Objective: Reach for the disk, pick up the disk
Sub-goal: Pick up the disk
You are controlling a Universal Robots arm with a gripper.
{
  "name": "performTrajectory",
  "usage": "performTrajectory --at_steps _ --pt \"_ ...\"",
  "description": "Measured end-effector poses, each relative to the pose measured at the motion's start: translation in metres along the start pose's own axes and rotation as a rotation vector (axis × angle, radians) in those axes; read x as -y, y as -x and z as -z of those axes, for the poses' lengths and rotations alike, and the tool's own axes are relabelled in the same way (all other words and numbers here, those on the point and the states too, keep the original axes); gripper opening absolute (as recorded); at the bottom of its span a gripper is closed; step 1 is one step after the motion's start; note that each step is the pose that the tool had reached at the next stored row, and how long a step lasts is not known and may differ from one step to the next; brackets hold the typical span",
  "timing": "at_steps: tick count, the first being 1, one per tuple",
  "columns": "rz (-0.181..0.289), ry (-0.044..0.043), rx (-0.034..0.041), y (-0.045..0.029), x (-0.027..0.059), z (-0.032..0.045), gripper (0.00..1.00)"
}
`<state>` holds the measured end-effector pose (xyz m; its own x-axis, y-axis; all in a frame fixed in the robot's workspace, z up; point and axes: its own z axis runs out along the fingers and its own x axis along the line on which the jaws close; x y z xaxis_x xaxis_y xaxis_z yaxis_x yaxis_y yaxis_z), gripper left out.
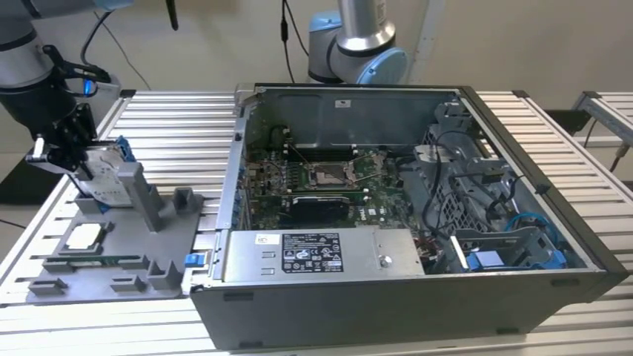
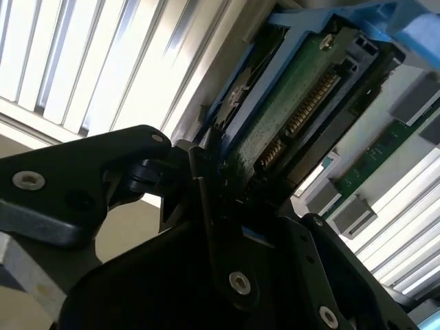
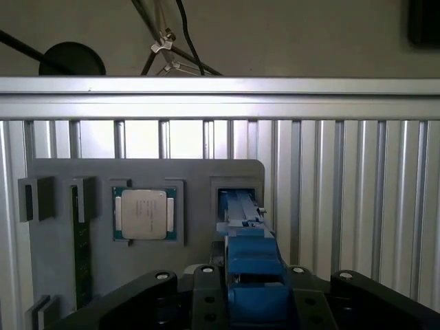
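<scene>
The disk [image 1: 107, 185] stands on edge in a slot of the grey fixture plate [image 1: 118, 256] at the exterior view's left, silver with blue rails. My gripper [image 1: 79, 159] comes down on its upper end and is shut on the disk. In the second wrist view the disk's green circuit-board side [image 2: 289, 117] and blue rail run out from between the black fingers [image 2: 206, 179]. In the first wrist view the blue rail [image 3: 251, 275] sits between the finger blocks of the gripper [image 3: 251, 306], reaching down to the slot in the plate [image 3: 199, 172].
A small square silver chip [image 3: 144, 214] and a green memory stick [image 3: 81, 254] lie in the plate's other pockets. An open computer case [image 1: 396, 297] stands to the exterior view's right on the slatted aluminium table [image 1: 168, 126]. A second arm's base [image 1: 356, 44] is behind it.
</scene>
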<state>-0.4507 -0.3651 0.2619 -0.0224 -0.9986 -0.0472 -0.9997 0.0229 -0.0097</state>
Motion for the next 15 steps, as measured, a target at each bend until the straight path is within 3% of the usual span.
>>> performTrajectory --at_steps 13,15 --pt "0.0 0.0 -0.0023 -0.0002 0.0 -0.0001 0.0" --pt "0.0 0.0001 0.0066 -0.0002 0.0 -0.0001 0.0"
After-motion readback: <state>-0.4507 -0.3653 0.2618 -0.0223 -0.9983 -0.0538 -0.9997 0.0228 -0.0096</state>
